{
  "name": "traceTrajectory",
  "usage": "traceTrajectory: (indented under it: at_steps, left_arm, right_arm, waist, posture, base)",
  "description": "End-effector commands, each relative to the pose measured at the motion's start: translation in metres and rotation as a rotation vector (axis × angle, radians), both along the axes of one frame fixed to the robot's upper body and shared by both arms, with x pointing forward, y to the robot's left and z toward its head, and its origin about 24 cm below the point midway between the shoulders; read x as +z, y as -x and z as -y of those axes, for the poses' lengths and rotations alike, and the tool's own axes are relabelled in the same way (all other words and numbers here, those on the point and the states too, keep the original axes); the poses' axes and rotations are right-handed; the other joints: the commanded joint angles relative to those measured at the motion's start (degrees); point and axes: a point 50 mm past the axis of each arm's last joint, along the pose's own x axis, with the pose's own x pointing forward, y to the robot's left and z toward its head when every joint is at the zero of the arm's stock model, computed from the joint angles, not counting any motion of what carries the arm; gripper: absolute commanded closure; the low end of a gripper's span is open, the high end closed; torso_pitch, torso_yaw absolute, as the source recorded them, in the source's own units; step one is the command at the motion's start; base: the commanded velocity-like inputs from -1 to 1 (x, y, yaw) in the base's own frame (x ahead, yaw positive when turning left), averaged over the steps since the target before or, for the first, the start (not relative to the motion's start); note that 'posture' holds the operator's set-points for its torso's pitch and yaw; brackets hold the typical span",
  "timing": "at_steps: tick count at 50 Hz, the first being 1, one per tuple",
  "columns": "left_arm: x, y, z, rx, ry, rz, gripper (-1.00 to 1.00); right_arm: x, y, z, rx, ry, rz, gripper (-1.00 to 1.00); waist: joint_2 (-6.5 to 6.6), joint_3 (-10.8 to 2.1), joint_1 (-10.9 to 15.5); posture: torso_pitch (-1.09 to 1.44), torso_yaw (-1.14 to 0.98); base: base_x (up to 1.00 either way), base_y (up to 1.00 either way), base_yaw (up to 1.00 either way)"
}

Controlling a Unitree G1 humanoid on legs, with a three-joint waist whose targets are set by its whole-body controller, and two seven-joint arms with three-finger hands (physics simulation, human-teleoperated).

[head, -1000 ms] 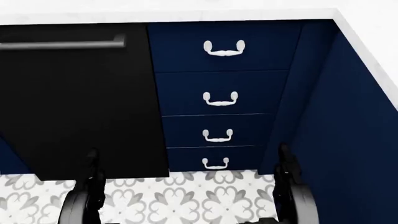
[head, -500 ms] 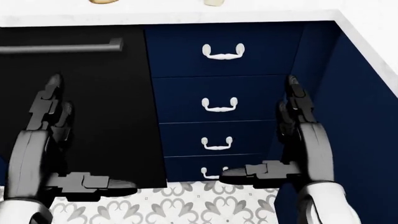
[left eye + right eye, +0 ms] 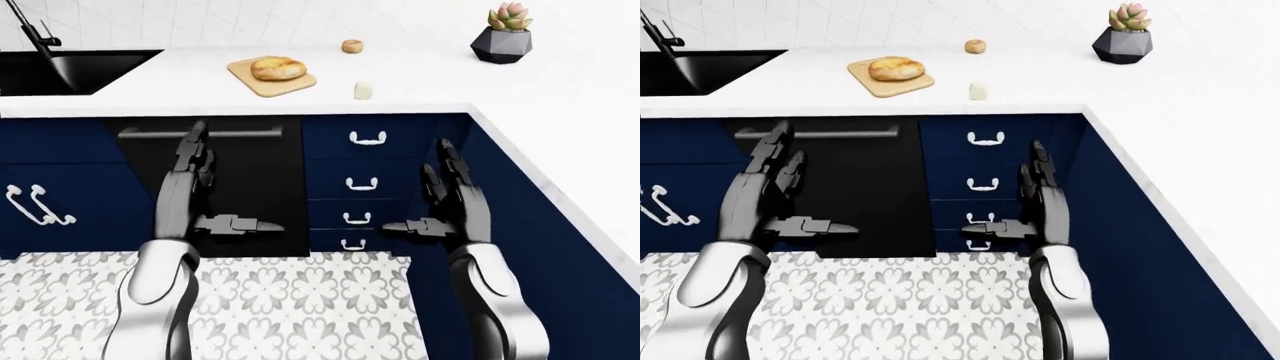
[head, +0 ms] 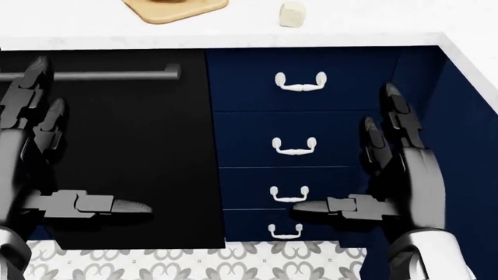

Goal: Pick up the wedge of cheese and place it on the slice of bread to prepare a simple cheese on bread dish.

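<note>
White marble-look counter (image 3: 180, 101) wraps round a kitchen corner above navy cabinets, with a grey-and-white patterned tile floor (image 3: 300, 292) below. The landmark for what follows is the square wooden cutting board (image 3: 270, 77) lying on that counter.

Far to the board's left a black sink (image 3: 60, 69) is sunk into the counter, with a thin dark faucet (image 3: 35, 34) rising over it. Below and left of the board, under the counter edge, hangs a flat black dishwasher front (image 3: 215, 187) with a metal bar handle. Before that panel the robot's left hand (image 3: 205, 195) is raised, fingers spread wide, thumb jutting sideways, holding nothing.

On the board itself rests the bread (image 3: 278, 68), golden, rounded and crusty, more like a small loaf than a flat slice. Just right of the board and slightly nearer the counter edge sits the wedge of cheese (image 3: 364, 91), a small, pale cream, blunt block. Above it, up and right of the board, lies a small round brown item (image 3: 351, 46), too small to name.

Below the cheese runs a column of four navy drawers (image 3: 365, 180) with curled white handles. Right of them the right hand (image 3: 445, 202) is also raised, splayed wide and empty.

Far right of the board stands a faceted dark pot holding a pink-tipped succulent (image 3: 502, 31).

Nothing of the task looks done: the cheese is untouched, apart from the bread, and both hands are well below the counter.
</note>
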Motion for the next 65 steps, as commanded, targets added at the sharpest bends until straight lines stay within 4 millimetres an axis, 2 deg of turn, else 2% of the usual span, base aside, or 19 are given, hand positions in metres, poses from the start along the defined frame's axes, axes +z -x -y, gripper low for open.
traceTrajectory:
  at_steps: [1, 4, 5, 9, 13, 16, 17, 19, 20, 21, 27, 29, 31, 35, 43, 45, 46, 47, 65]
  left_arm:
    - [0.012, 0.003, 0.003, -0.02, -0.002, 0.089, -1.0]
    - [0.012, 0.003, 0.002, -0.019, 0.001, 0.088, -1.0]
    - [0.012, 0.003, 0.004, -0.023, -0.001, 0.088, -1.0]
    - [0.01, 0.003, 0.005, -0.034, 0.005, 0.092, -1.0]
    - [0.007, 0.003, 0.006, -0.037, 0.005, 0.086, -1.0]
    - [0.007, 0.003, 0.005, -0.033, 0.007, 0.085, -1.0]
    - [0.007, 0.002, 0.004, -0.031, 0.007, 0.086, -1.0]
    - [0.001, 0.003, 0.004, -0.029, 0.012, 0.078, -1.0]
    - [-0.002, 0.003, 0.005, -0.03, 0.014, 0.074, -1.0]
    - [-0.002, 0.004, 0.004, -0.029, 0.016, 0.072, -1.0]
    - [0.003, 0.005, 0.004, -0.03, 0.014, 0.082, -1.0]
    - [0.003, 0.006, 0.004, -0.031, 0.018, 0.082, -1.0]
    - [0.005, 0.007, 0.006, -0.034, 0.023, 0.086, -1.0]
    - [0.009, 0.009, 0.008, -0.043, 0.02, 0.092, -1.0]
    - [0.014, 0.01, 0.006, -0.044, 0.018, 0.099, -1.0]
    - [0.014, 0.008, 0.009, -0.05, 0.021, 0.101, -1.0]
    - [0.013, 0.007, 0.009, -0.055, 0.013, 0.097, -1.0]
    - [0.012, 0.007, 0.009, -0.052, 0.012, 0.095, -1.0]
    - [0.017, 0.009, 0.008, -0.053, 0.001, 0.105, -1.0]
  right_arm:
    - [0.014, 0.002, 0.002, -0.009, -0.006, 0.087, -1.0]
    - [0.015, 0.002, 0.006, -0.021, -0.007, 0.089, -1.0]
    - [0.019, 0.003, 0.008, -0.028, -0.012, 0.095, -1.0]
    - [0.021, 0.003, 0.016, -0.053, -0.019, 0.098, -1.0]
    - [0.023, 0.005, 0.017, -0.062, -0.018, 0.102, -1.0]
    - [0.024, 0.004, 0.021, -0.074, -0.021, 0.103, -1.0]
    - [0.025, 0.005, 0.022, -0.079, -0.024, 0.108, -1.0]
    - [0.026, 0.006, 0.023, -0.082, -0.026, 0.111, -1.0]
    - [0.026, 0.006, 0.024, -0.088, -0.023, 0.11, -1.0]
    - [0.026, 0.006, 0.025, -0.09, -0.022, 0.11, -1.0]
    - [0.033, 0.009, 0.026, -0.1, -0.007, 0.126, -1.0]
    - [0.033, 0.008, 0.029, -0.114, 0.004, 0.13, -1.0]
    - [0.035, 0.009, 0.031, -0.118, 0.001, 0.138, -1.0]
    - [0.044, 0.013, 0.034, -0.145, 0.007, 0.175, -1.0]
    - [0.053, 0.018, 0.038, -0.179, 0.018, 0.205, -1.0]
    - [0.049, 0.016, 0.038, -0.185, 0.03, 0.191, -1.0]
    - [0.05, 0.017, 0.037, -0.186, 0.038, 0.19, -1.0]
    - [0.05, 0.017, 0.038, -0.187, 0.035, 0.191, -1.0]
    - [0.046, 0.019, 0.038, -0.182, -0.026, 0.198, -1.0]
  waist:
    - [-0.39, -0.33, 0.0]
    - [-2.89, -1.34, -0.1]
    - [-1.63, -0.54, -0.6]
    - [-1.77, -2.34, -0.6]
    - [0.2, -2.6, -1.6]
    - [4.11, -3.8, -2.0]
    - [4.16, -4.35, -1.8]
    - [4.12, -0.82, -0.9]
    - [4.43, -0.88, -0.3]
    - [4.31, -2.59, -0.1]
    - [-0.3, -2.24, 0.9]
    - [-2.82, -3.87, 0.2]
    - [-2.57, -2.2, -0.6]
    - [-2.77, -3.78, -1.4]
    - [1.88, -3.75, -1.6]
    - [5.19, -4.33, -1.6]
    - [8.25, -5.17, -1.4]
    - [4.55, -4.61, -1.2]
    - [3.26, -2.94, -0.3]
  posture:
    - [0.0, 0.0]
    - [0.0, 0.0]
    - [0.0, 0.0]
    - [0.0, 0.0]
    - [0.0, 0.0]
    - [0.0, 0.0]
    - [0.0, 0.0]
    - [0.0, 0.0]
    - [0.0, 0.0]
    - [0.0, 0.0]
    - [0.0, 0.0]
    - [0.0, 0.0]
    - [0.0, 0.0]
    - [0.0, 0.0]
    - [0.0, 0.0]
    - [0.0, 0.0]
    - [0.0, 0.0]
    - [0.0, 0.0]
    - [0.0, 0.0]
  base:
    - [0.64, 0.12, 0.0]
    - [0.64, 0.12, 0.0]
    - [0.64, 0.12, 0.0]
    - [0.65, 0.13, 0.0]
    - [0.65, 0.13, 0.0]
    - [0.64, 0.18, 0.0]
    - [0.63, 0.32, 0.0]
    - [0.53, 0.32, 0.0]
    - [0.25, 0.32, 0.0]
    - [0.23, 0.32, 0.0]
    - [0.16, 0.35, 0.0]
    - [0.11, 0.41, 0.0]
    - [0.09, 0.59, 0.0]
    - [0.02, 0.59, 0.0]
    - [0.0, 0.62, 0.0]
    - [0.0, 0.62, 0.0]
    - [0.0, 0.63, 0.0]
    - [0.0, 0.62, 0.0]
    - [0.01, 0.08, -0.29]
